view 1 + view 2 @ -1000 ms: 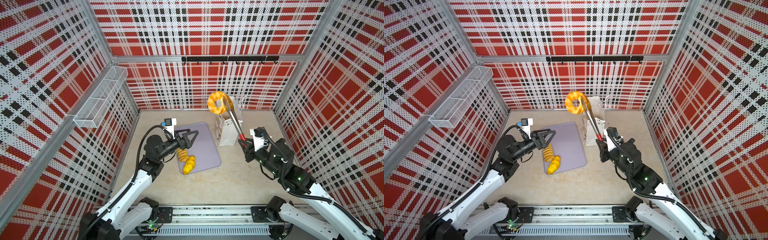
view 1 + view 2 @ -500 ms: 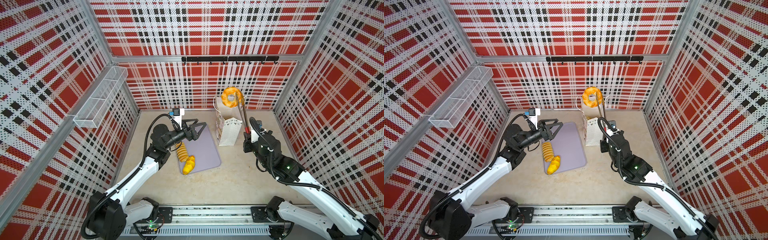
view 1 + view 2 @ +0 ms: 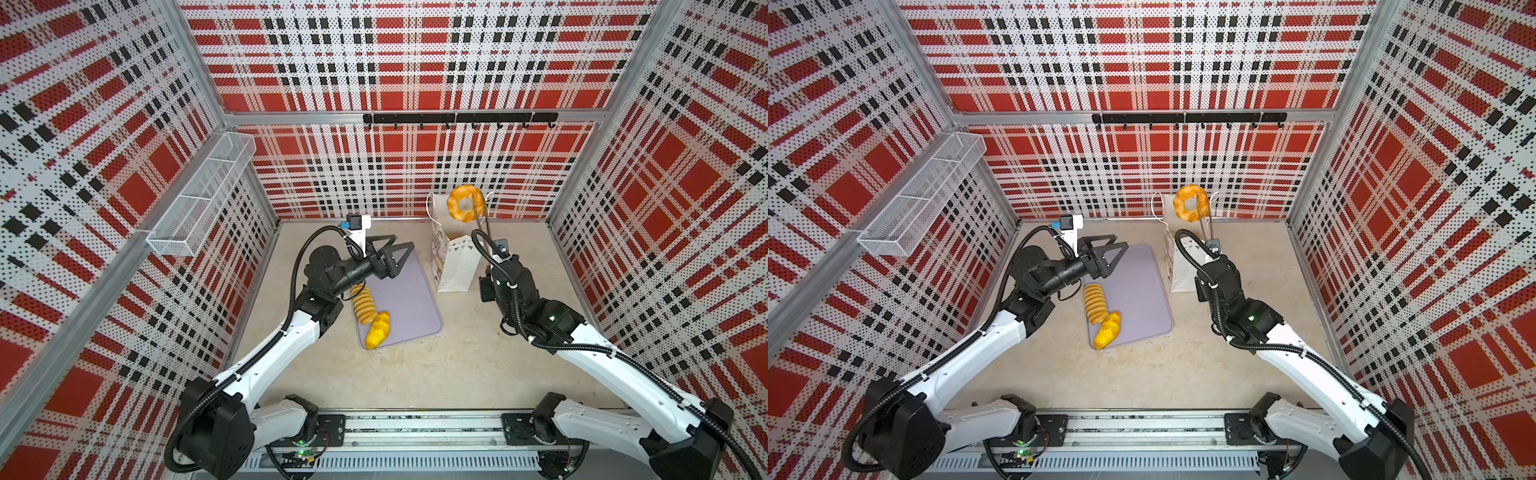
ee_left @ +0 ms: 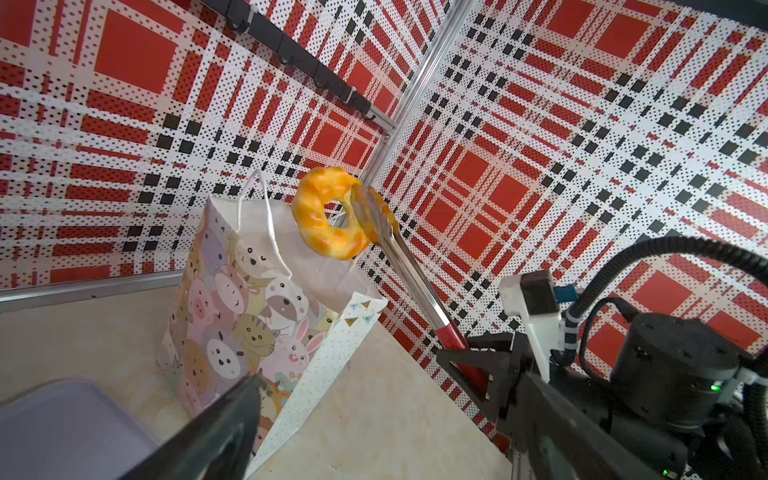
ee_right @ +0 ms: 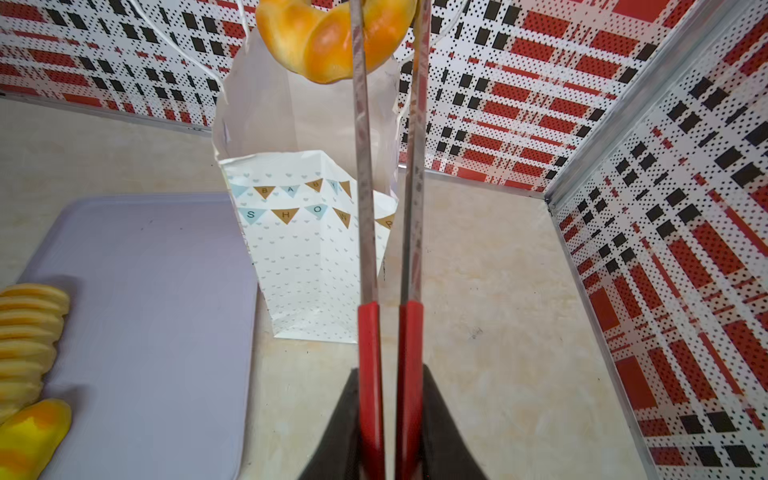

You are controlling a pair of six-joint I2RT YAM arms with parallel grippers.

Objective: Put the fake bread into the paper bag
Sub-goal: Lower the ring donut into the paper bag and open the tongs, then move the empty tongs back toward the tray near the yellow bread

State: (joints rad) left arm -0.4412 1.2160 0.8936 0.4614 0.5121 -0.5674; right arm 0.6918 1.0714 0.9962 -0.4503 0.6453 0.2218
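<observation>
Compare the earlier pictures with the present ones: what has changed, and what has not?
The right gripper, shut on the tongs, swung the ring doughnut rightward to hang above the paper bag's mouth. The left gripper, open and empty, advanced over the tray toward the bag. Bag, tray, ribbed loaf and yellow bun stayed put.

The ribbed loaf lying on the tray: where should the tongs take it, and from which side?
Across its middle, from above, the tongs straddling the narrow width. The ribbed loaf lies flat and long on the tray; its long sides look free, while the yellow bun lies against its near end.
</observation>
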